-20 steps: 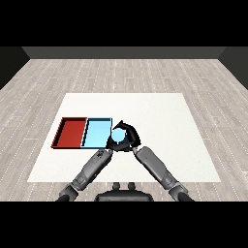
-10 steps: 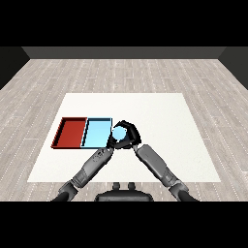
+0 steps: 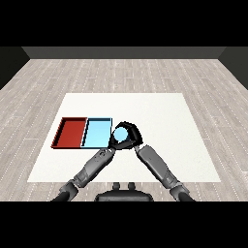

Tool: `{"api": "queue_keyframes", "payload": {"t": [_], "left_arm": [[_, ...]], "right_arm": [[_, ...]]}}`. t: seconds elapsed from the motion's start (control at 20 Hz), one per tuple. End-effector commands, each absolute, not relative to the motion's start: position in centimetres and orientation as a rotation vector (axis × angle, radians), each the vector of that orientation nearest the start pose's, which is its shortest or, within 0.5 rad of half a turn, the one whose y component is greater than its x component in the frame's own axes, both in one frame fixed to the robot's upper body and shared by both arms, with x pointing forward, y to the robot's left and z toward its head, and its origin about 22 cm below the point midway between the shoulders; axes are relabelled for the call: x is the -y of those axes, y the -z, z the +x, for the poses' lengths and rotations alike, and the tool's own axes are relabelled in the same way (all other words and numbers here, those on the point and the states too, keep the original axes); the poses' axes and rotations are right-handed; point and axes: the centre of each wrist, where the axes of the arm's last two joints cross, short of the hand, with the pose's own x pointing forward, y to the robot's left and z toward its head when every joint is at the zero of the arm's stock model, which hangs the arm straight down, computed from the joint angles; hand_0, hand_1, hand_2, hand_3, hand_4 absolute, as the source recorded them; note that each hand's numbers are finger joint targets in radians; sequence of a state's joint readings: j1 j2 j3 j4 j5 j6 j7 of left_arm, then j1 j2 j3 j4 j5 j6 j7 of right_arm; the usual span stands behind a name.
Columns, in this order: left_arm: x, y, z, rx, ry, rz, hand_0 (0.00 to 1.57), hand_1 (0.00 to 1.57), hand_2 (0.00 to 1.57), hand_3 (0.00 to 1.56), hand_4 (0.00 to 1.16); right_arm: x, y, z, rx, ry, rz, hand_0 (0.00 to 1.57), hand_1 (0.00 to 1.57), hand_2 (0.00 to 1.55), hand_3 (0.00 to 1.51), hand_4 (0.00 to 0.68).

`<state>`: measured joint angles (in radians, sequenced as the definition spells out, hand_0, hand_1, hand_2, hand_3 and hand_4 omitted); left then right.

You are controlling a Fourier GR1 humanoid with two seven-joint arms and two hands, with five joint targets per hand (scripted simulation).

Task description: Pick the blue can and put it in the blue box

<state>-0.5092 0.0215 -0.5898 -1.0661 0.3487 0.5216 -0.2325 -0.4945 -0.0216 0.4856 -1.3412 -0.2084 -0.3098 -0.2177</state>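
Just beside the light blue tray, off its right edge, I see my right hand with its fingers curled round the blue can. That can shows as a pale blue disc framed by the black fingers, close to the tray's right wall, and I cannot tell whether it hangs over the rim or just outside it. My left hand sits close under the can, near the tray's near-right corner, but it blends into the other hand and I cannot tell how its fingers are set. On the left side of the light blue tray, touching it, lies the red tray. Both rest on the white table.
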Motion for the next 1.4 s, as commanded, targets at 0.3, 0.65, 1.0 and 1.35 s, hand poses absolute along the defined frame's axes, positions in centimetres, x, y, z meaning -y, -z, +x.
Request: {"api": "queue_keyframes", "payload": {"t": [0.3, 0.65, 1.0, 1.35], "left_arm": [[-6.5, 0.1, 30.9, 1.828, 0.023, -0.107, 1.57, 1.57, 1.55, 1.47, 1.04], [-7.8, 1.6, 31.7, 1.863, -0.008, -0.133, 1.57, 1.57, 1.55, 1.46, 1.11], [-7.5, 0.1, 30.3, 1.897, 0.069, -0.021, 1.57, 1.57, 1.57, 1.48, 1.14], [-10.4, 0.8, 33.1, 1.895, 0.070, 0.084, 1.57, 1.57, 1.57, 1.47, 1.13]], "right_arm": [[7.1, -6.1, 29.8, 1.848, -0.221, 0.348, 0.00, 0.00, 0.00, 0.00, 0.000], [6.6, -5.8, 30.4, 1.890, -0.207, 0.304, 0.00, 0.00, 0.00, 0.00, 0.000], [10.5, -8.8, 29.8, 1.918, -0.069, 0.312, 0.00, 0.00, 0.00, 0.00, 0.000], [16.1, -7.8, 26.8, 1.958, -0.111, 0.398, 0.00, 0.00, 0.00, 0.00, 0.000]]}}
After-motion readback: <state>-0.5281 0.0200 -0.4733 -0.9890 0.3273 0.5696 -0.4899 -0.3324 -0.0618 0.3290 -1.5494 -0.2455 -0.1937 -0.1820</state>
